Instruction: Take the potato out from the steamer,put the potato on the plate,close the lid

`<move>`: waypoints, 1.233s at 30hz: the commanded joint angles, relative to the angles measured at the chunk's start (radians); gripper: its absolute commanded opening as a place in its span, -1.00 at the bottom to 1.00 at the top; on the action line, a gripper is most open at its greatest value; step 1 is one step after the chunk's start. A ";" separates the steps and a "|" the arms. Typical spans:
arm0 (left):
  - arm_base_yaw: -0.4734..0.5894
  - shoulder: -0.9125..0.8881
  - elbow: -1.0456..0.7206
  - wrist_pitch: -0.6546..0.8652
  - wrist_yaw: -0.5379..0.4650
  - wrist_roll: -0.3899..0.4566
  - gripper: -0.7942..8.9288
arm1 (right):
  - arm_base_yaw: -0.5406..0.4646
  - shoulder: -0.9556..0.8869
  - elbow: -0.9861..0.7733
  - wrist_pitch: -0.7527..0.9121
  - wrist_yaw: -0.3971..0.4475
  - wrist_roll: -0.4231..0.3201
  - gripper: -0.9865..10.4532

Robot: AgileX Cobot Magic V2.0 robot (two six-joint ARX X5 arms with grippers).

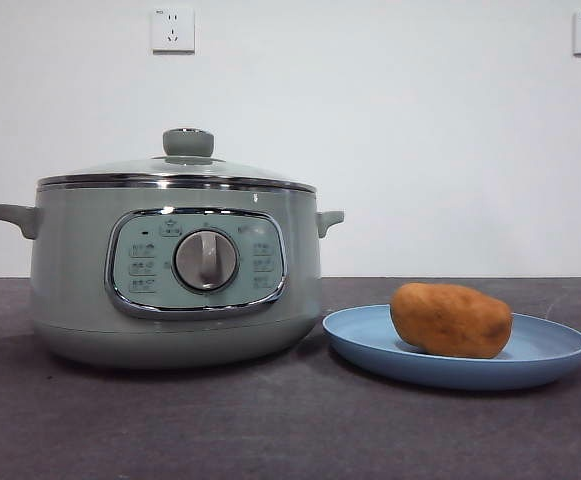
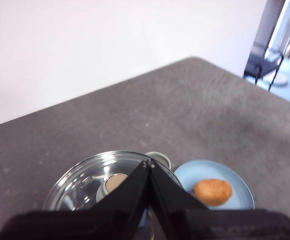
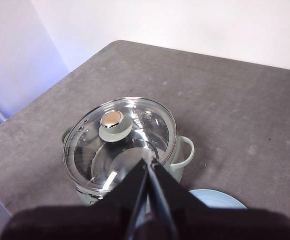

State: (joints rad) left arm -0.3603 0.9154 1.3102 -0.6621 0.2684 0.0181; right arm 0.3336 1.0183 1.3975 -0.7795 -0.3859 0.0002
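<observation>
The sage-green steamer stands at the left of the table with its glass lid seated on the rim, knob up. The orange-brown potato lies on the light-blue plate just right of the pot. From high above, the left wrist view shows the lid, the plate and the potato; my left gripper is shut and holds nothing. My right gripper is also shut and empty, hanging well above the lidded steamer. Neither arm appears in the front view.
Dark grey table with a white wall behind carrying two sockets. The table's far edge and a room beyond it show in the left wrist view.
</observation>
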 commanded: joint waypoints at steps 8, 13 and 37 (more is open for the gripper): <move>0.070 -0.397 -0.736 0.529 -0.004 -0.219 -0.84 | 0.000 0.000 0.002 0.006 0.001 -0.005 -0.83; 0.118 -0.592 -0.968 0.642 -0.007 -0.261 -0.84 | 0.000 0.000 0.002 0.006 0.001 -0.005 -0.83; 0.175 -0.859 -1.306 0.626 -0.167 -0.338 -0.84 | 0.000 0.000 0.002 0.006 0.001 -0.005 -0.83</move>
State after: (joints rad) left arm -0.1898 0.0647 0.0170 -0.0288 0.1085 -0.3115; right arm 0.3336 1.0183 1.3975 -0.7803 -0.3859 0.0002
